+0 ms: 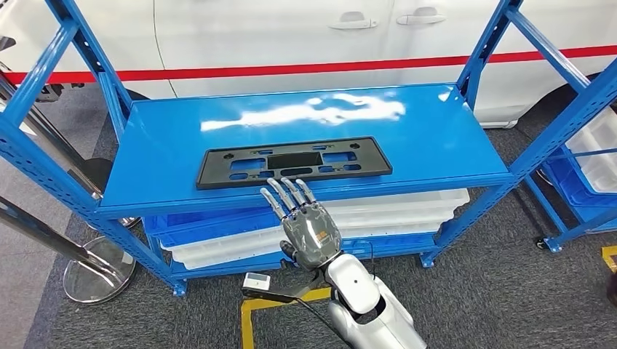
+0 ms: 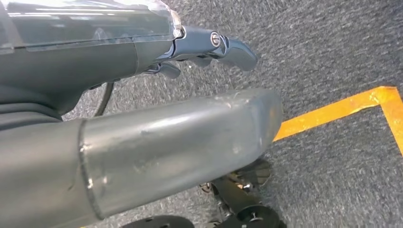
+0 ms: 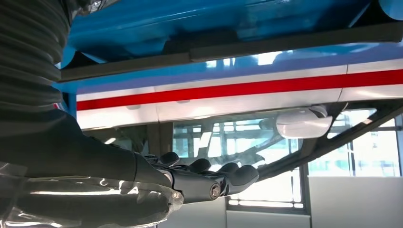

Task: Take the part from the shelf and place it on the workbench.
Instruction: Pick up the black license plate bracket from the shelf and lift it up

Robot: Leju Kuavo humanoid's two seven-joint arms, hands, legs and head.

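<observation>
The part is a flat black rectangular frame (image 1: 295, 161) with several cut-outs, lying near the front edge of the blue shelf top (image 1: 436, 131). My right hand (image 1: 309, 225) is raised in front of the shelf with its fingers straight and apart. Its fingertips (image 1: 287, 190) reach the shelf's front edge just below the part, and it holds nothing. In the right wrist view the same hand (image 3: 209, 178) stretches out towards the blue shelf (image 3: 214, 19). My left hand (image 2: 209, 45) hangs over the grey carpet with nothing in it.
White and blue bins (image 1: 393, 207) are stacked under the shelf top. A white car with a red stripe (image 1: 291, 36) stands behind. A second blue rack with a white bin (image 1: 596, 145) is at right, a metal stand base (image 1: 98, 269) at left, yellow floor tape (image 1: 251, 313) below.
</observation>
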